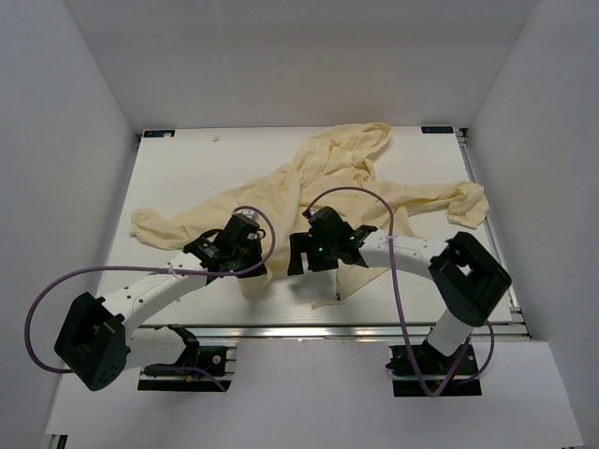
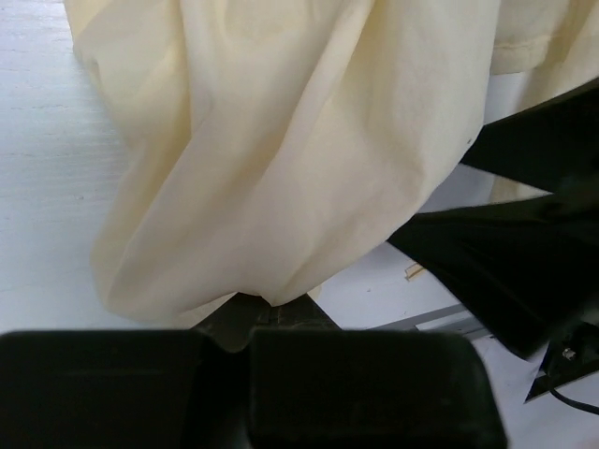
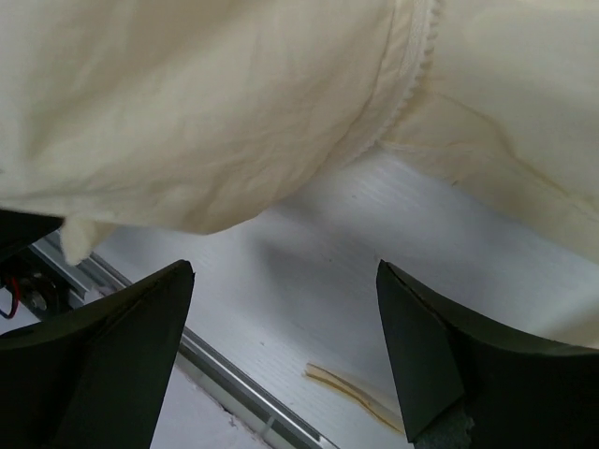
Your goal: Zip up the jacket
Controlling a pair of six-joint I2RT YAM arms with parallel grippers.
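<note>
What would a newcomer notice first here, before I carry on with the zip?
The pale yellow jacket lies crumpled across the white table, hood toward the far edge, sleeves flung left and right. Both arms meet at its near hem: the left gripper is pinched shut on a fold of fabric, while the right gripper hangs open facing a zipper edge.

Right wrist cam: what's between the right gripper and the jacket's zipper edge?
Right wrist view: only bare table, plus a thin cream strip lying on it. The right gripper is open, clear of the jacket.
</note>
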